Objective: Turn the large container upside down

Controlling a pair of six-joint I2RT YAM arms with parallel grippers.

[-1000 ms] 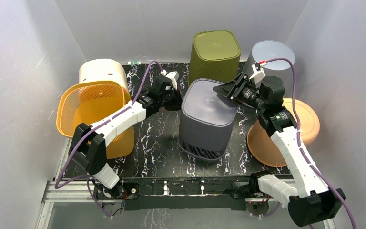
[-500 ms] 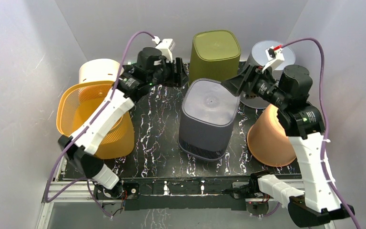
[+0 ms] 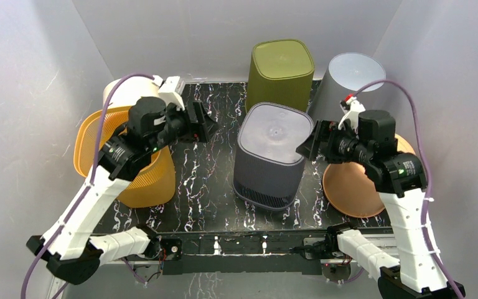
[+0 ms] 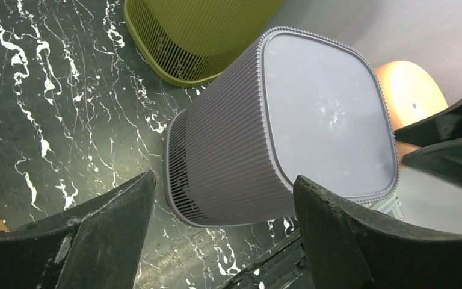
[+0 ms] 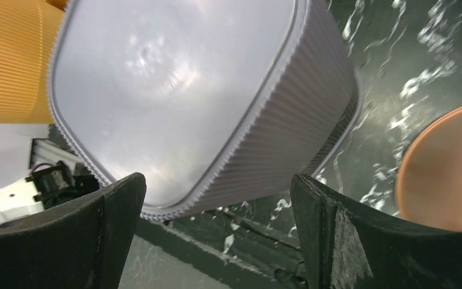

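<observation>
The large container [image 3: 267,156] is a grey ribbed bin standing mid-table on its open rim, flat base facing up; it also fills the left wrist view [image 4: 277,132] and the right wrist view [image 5: 174,90]. My left gripper [image 3: 202,124] hangs open to its left, above the marbled mat, apart from the bin. My right gripper [image 3: 308,144] is open just off the bin's upper right edge. Nothing lies between the fingers of either gripper [image 4: 224,180] [image 5: 216,179].
An olive bin [image 3: 280,68] and a grey round bin [image 3: 348,78] stand inverted at the back. An orange mesh basket [image 3: 124,149] and a cream container [image 3: 131,93] sit at the left, and a terracotta tub [image 3: 355,184] lies at the right.
Both grippers opened wide and drew away from the grey container's top, the left one swinging leftward, the right one pulling back toward the near right. The container stayed put.
</observation>
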